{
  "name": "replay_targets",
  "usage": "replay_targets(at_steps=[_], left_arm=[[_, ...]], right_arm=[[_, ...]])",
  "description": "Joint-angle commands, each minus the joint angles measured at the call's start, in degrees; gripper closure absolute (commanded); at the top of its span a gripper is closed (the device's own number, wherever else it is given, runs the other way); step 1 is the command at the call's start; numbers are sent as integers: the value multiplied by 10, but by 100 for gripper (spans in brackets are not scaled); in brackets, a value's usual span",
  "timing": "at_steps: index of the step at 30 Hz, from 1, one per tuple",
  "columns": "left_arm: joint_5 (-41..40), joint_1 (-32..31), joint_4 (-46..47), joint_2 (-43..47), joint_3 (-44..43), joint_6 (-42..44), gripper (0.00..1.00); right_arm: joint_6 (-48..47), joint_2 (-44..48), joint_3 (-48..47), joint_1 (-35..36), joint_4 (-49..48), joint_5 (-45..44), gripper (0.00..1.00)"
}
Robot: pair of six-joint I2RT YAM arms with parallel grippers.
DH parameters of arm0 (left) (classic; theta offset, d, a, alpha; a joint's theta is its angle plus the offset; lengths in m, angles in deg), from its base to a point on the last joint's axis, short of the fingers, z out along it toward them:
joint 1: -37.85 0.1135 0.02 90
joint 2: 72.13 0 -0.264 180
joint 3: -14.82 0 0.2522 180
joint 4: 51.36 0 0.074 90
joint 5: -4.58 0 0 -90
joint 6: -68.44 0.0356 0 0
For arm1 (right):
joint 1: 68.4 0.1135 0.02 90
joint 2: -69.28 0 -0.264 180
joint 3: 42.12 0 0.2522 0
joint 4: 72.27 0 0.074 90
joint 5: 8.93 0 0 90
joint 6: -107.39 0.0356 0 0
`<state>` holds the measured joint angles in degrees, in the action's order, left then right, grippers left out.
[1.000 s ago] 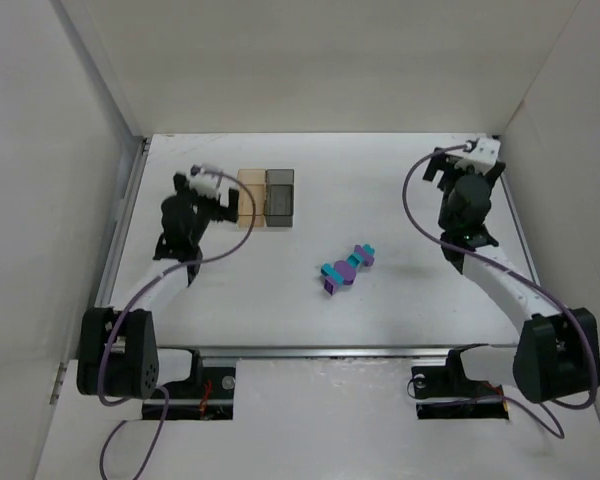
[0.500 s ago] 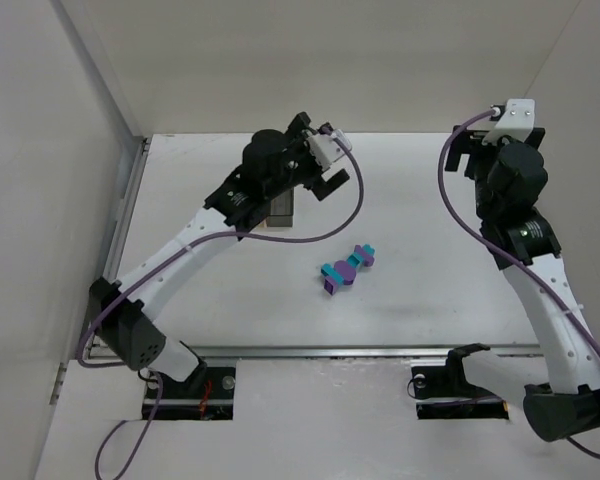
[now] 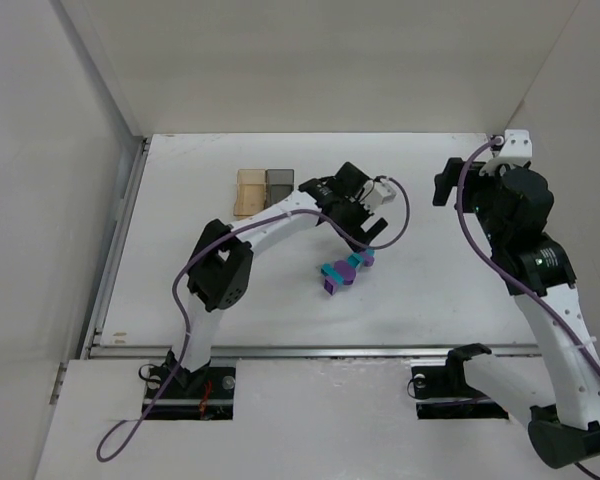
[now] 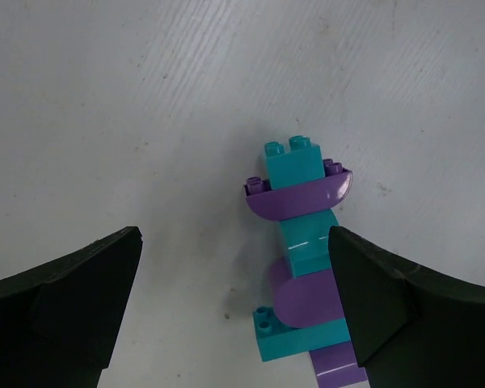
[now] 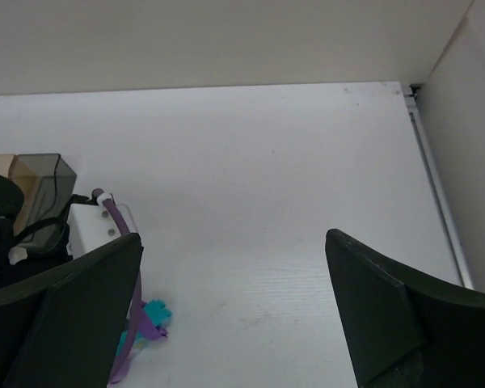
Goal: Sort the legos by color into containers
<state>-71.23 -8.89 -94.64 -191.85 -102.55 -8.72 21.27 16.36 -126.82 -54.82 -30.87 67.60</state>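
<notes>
Table: white matte tabletop point(image 3: 440, 300), faintly scuffed.
Walls: plain white back wall point(image 3: 320, 60), left wall point(image 3: 40, 200) and right wall point(image 3: 580, 90) enclosing it.
Near edge: metal rail point(image 3: 310, 351).
Light: even, with soft shadows.

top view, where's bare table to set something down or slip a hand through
Bare: the near strip between the legos and the front rail; the far strip between the grey container and the back wall; the left side nearer than the amber container. Crowded: around the legos, where the open left gripper hangs.
</notes>
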Motion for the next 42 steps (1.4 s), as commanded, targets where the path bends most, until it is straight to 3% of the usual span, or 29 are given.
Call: replay_targets(at_steps=[1, 8, 12, 17, 18, 22, 30, 33, 36, 42], left_arm=[[1, -17, -1, 50, 12, -22, 0], [39, -28, 6, 33, 52, -52, 0], [8, -49, 6, 22, 64, -57, 0], [-48, -49, 36, 1, 64, -63, 21], [-57, -49, 36, -4, 64, -57, 30], [-70, -49, 43, -16, 70, -57, 44], [-51, -49, 18, -16, 82, -57, 41], [-51, -49, 18, -16, 82, -57, 72], [-37, -49, 13, -10, 69, -57, 96], [-26, -44, -35, 32, 25, -10, 100]], right_arm=[[36, 15, 38, 5, -23, 32, 0], [41, 3, 50, 5, -23, 51, 0], [41, -20, 62, 5, -39, 70, 0], [41, -43, 56, 5, -44, 87, 0], [41, -49, 56, 5, -44, 87, 0], [41, -49, 56, 5, -44, 93, 0], [41, -44, 62, 5, -50, 93, 0], [41, -44, 62, 5, -55, 93, 0], [41, -44, 62, 5, -55, 109, 0], [36, -120, -59, 5, 61, 115, 0]])
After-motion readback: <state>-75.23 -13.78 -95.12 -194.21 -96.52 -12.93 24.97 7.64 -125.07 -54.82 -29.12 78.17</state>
